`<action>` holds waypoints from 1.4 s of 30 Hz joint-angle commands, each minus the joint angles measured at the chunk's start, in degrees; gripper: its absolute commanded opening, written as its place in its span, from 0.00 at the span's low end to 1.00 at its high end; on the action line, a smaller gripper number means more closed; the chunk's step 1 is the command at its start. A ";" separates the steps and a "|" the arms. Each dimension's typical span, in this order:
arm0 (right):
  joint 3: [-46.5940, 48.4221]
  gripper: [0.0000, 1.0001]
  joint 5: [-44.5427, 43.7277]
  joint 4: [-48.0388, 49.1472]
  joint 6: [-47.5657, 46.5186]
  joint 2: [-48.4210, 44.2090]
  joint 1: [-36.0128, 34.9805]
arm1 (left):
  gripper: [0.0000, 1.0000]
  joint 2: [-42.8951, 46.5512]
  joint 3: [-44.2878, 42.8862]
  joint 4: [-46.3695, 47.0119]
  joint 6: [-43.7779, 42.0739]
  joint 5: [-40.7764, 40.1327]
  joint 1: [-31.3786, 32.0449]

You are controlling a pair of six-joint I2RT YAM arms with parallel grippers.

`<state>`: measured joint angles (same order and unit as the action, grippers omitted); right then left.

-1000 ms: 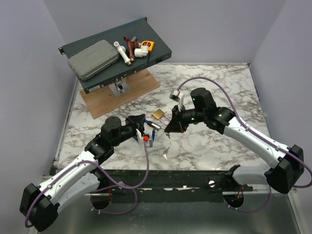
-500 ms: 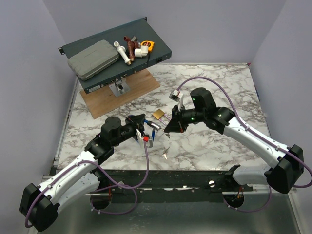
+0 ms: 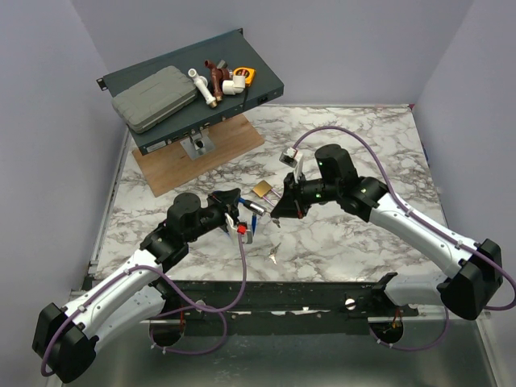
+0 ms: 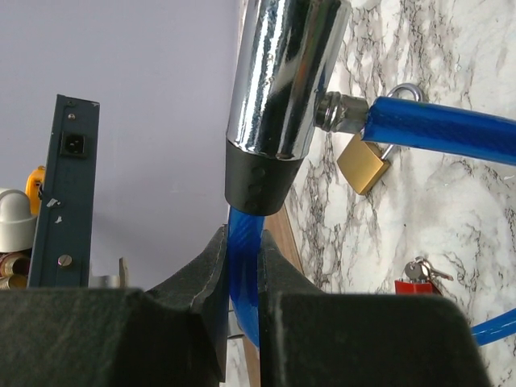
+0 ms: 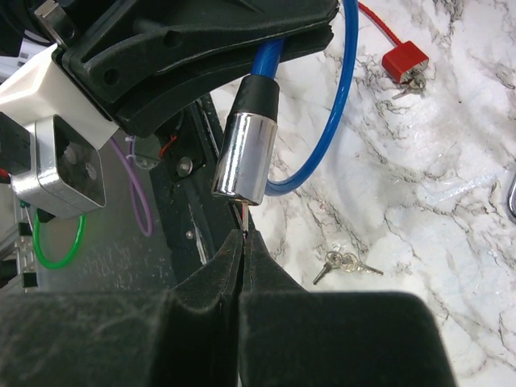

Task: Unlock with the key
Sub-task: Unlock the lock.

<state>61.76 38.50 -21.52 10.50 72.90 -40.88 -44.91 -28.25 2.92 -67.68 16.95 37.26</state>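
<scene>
Aligning the key [image 5: 244, 233], apparently the thin sliver pinched between the right gripper's [image 5: 243, 245] closed jaws, just under the chrome lock barrel [image 5: 242, 153]. The left gripper's [image 4: 240, 251] jaws clamp the blue cable [image 4: 435, 129]. Best practice: keep the blade coaxial with the barrel and push gently.

Blue cable [image 4: 435, 129]; chrome cylinder [image 4: 282, 72]; brass padlock [image 4: 363, 164]; red padlock [image 5: 405, 58]; white grey-veined table [image 3: 339, 242].
</scene>
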 commanded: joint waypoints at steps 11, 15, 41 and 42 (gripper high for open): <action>0.37 0.01 -2.14 5.93 3.64 3.68 -0.28 | 0.00 0.08 -1.43 3.30 2.18 -3.01 2.11; -1.29 0.01 -3.37 10.45 5.41 1.89 -0.36 | 0.00 0.17 -1.22 3.01 3.68 -3.87 3.07; 3.09 0.70 0.01 6.07 0.16 0.34 -0.33 | 0.00 1.22 -0.92 0.76 5.14 -5.09 4.52; 3.32 0.71 0.88 5.44 -0.14 1.01 -0.34 | 0.00 1.26 -0.97 0.70 5.18 -5.09 4.49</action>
<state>63.11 34.54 -12.62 13.10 71.35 -40.88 -45.10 -28.25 3.09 -62.67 9.96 41.65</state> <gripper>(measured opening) 0.692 0.113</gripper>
